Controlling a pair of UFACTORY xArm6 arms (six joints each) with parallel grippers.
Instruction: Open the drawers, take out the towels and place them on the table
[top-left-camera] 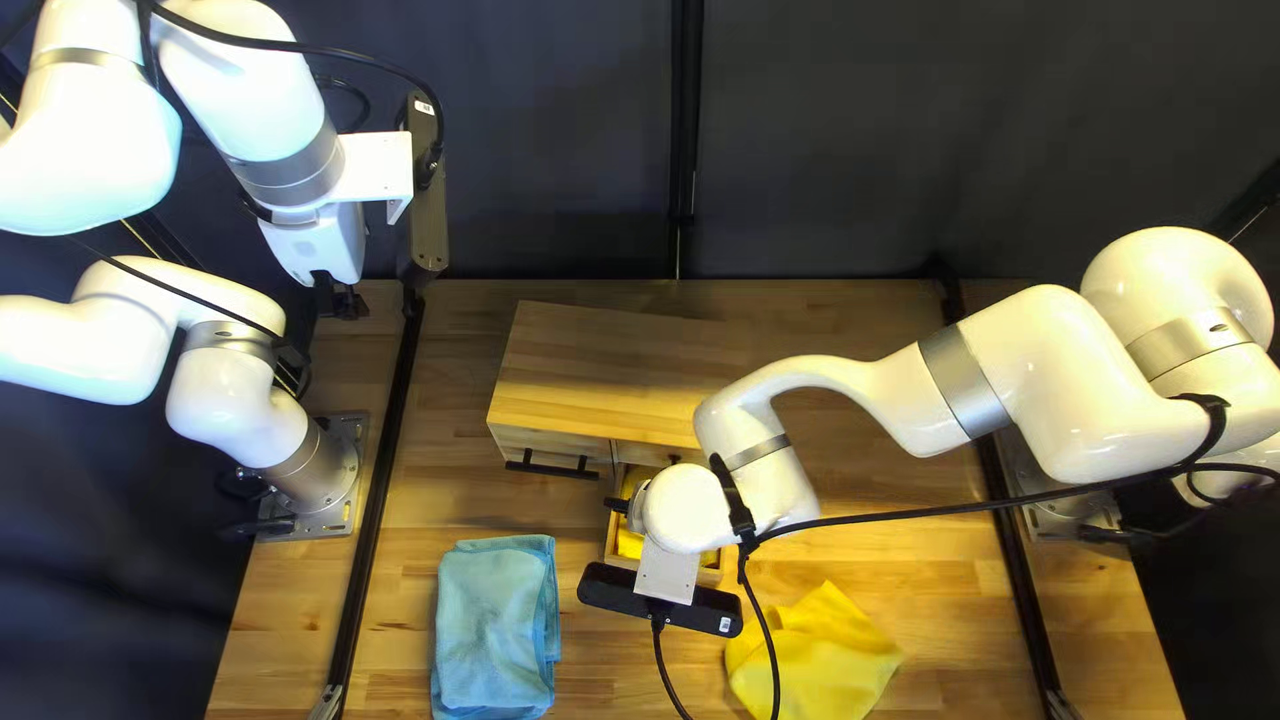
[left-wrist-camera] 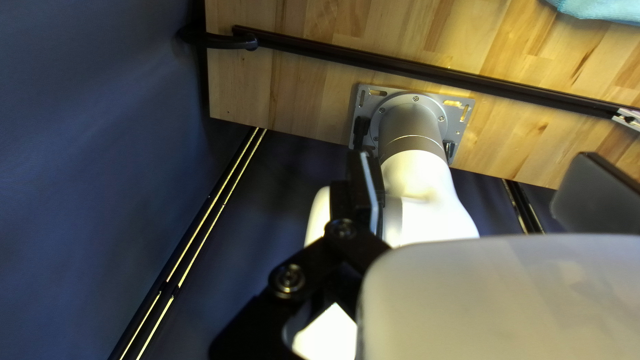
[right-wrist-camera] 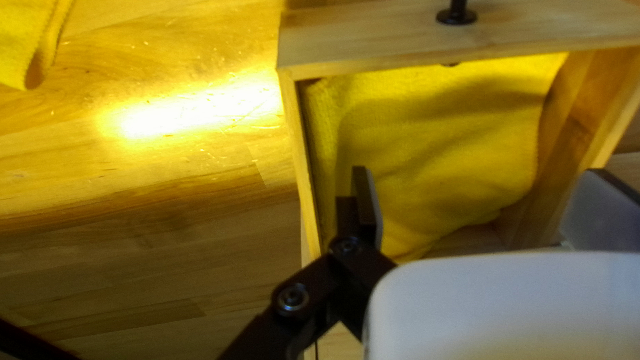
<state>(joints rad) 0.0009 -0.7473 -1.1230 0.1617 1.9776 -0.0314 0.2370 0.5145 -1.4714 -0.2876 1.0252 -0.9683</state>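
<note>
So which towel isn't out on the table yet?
The yellow towel inside the open drawer; the blue towel and the second yellow towel lie on the table.

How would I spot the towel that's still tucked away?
On the table, find the wooden drawer chest. Its one open drawer holds a yellow towel. Unlike the blue towel and the other yellow towel, lying on the table, it sits between wooden walls.
</note>
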